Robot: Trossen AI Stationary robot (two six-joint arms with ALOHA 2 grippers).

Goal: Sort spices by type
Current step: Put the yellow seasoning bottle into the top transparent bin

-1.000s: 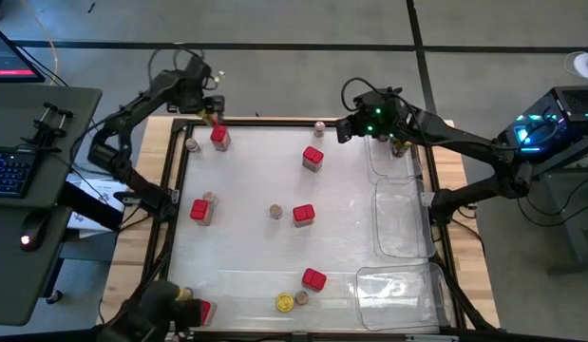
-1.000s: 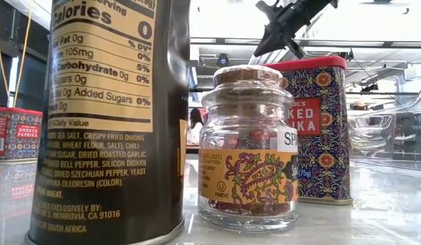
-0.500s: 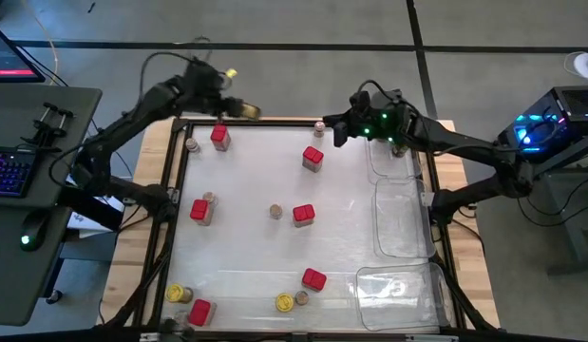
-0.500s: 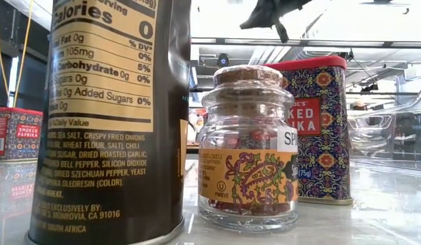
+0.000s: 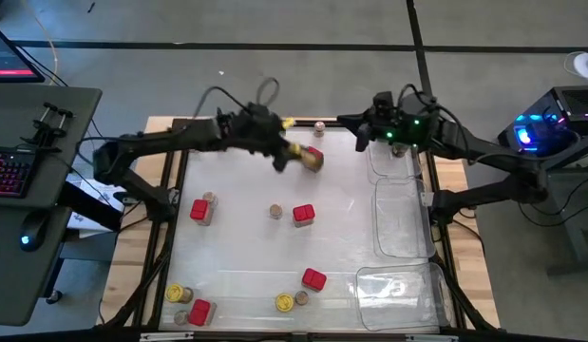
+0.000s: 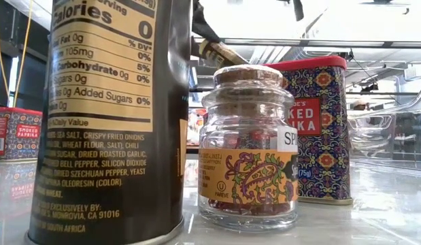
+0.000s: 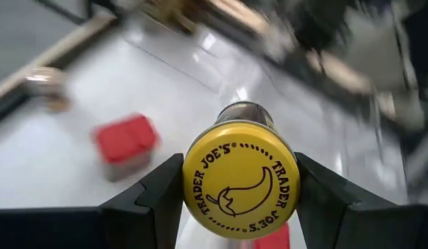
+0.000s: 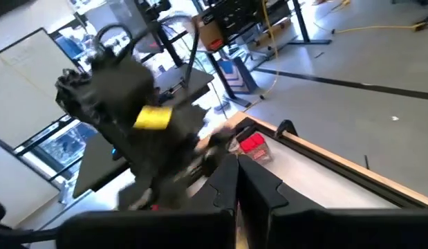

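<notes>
While the left gripper clamps a yellow-lidded jar, seemingly above the table, the right gripper is closed empty.

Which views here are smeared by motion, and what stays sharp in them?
Left wrist view: the yellow-lidded jar in the left hand is crisp, while the table and red tin behind smear. Right wrist view: the left arm with its jar is blurred; the shut right hand is sharp. Low view: the glass jar is sharp and the ceiling blows out white.

My left gripper clamps a yellow-lidded jar toward twelve o'clock; my right gripper hangs closed nearby.
</notes>
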